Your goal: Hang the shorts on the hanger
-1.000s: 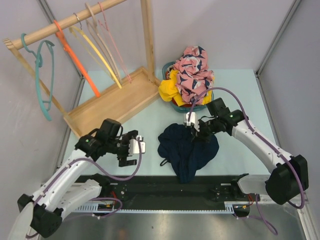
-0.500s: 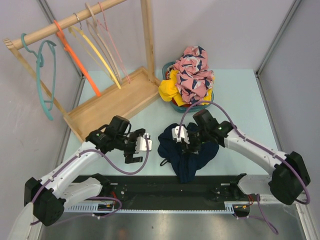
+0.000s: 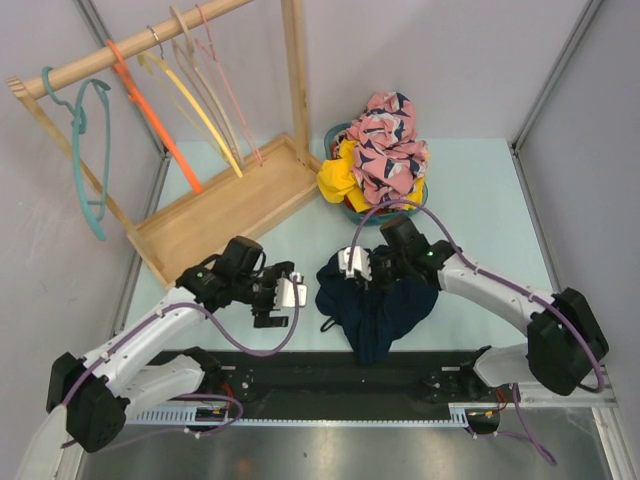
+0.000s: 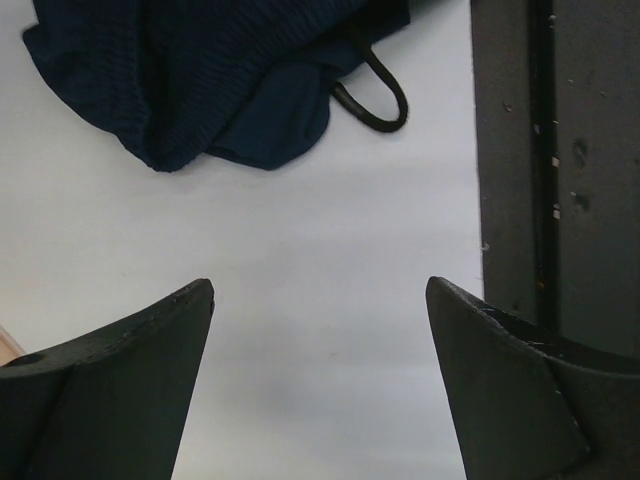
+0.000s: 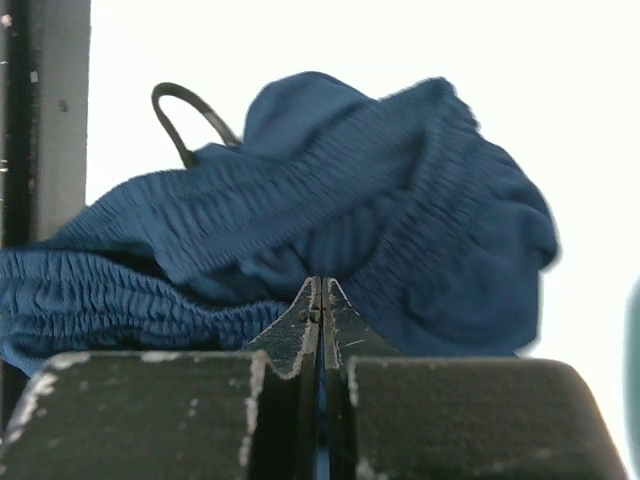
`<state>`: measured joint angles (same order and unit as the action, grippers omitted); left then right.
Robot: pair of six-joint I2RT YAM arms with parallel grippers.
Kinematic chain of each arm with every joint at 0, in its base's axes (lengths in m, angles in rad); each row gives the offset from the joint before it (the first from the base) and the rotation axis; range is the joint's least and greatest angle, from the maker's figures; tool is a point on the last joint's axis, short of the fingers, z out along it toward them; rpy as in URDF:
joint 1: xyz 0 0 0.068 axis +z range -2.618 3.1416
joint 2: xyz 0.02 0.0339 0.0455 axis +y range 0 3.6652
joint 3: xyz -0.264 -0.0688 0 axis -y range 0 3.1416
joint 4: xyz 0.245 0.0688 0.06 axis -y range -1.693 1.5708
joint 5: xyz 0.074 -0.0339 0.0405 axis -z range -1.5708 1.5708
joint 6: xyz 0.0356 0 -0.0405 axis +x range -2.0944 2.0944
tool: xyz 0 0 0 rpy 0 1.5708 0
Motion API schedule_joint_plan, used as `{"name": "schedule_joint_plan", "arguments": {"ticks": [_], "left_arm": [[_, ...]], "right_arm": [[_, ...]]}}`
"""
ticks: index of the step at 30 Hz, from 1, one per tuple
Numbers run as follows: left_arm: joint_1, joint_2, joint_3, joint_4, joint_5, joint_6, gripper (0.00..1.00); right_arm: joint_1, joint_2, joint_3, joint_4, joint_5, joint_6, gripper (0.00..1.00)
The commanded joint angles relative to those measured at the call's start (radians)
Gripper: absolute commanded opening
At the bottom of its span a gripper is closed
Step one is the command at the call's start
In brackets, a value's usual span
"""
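The right gripper [image 3: 358, 270] sits on top of the shorts [image 3: 385, 305], which lie heaped on the table straight beneath and ahead of its fingertips. In its wrist view the jaws are pressed together with only a sliver of blue showing between them, so it appears to be holding nothing yet. The left gripper [image 3: 285, 293] hovers just beside the heap with its jaws spread wide and nothing between them. From its own camera the nearest lobe of the shorts [image 4: 200, 80] and the drawstring loop [image 4: 375, 95] lie ahead of its fingertips, with bare table directly below. The step in hand looks like getting a two-handed hold on the waistband, and doing it well means the left gripper should reach forward to the elastic edge itself — not the drawstring loop, which would slide and let the cloth hang crooked. It should bite well apart from where the right gripper is to pinch so the waistband can be stretched flat between them. With no hold on the shorts yet, gripping a fold first, then lifting slowly and checking that the fold does not slip seems wise. The hanger [image 3: 240, 105] hangs on the wooden rack [image 3: 150, 45], far ahead of the left gripper and well apart from both — so the garment needs a secure hold before any carry.
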<state>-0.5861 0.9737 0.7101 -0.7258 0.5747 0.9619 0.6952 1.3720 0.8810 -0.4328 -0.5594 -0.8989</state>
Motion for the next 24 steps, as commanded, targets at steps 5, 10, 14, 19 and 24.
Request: {"name": "schedule_joint_plan", "arguments": {"ticks": [5,10,14,19,24], "left_arm": [[-0.086,0.138,-0.003,0.475,-0.093,-0.161,0.89],[-0.144,0.319,0.035,0.702,-0.179,-0.207,0.83],[-0.152,0.428,0.054,0.814,-0.21,-0.247,0.79],[-0.153,0.488,0.118,0.835,-0.231,-0.322,0.77],[-0.15,0.534,0.163,0.833,-0.213,-0.361,0.75]], "right_arm": [[-0.089,-0.159,0.004,-0.032,-0.025,-0.005,0.0],[-0.1,-0.186,0.006,-0.052,-0.037,0.003,0.0],[-0.105,-0.214,0.004,-0.05,-0.042,-0.009,0.0],[-0.12,-0.208,0.004,-0.029,-0.05,-0.026,0.0],[-0.151,-0.189,0.006,-0.003,-0.065,-0.058,0.0]]}}
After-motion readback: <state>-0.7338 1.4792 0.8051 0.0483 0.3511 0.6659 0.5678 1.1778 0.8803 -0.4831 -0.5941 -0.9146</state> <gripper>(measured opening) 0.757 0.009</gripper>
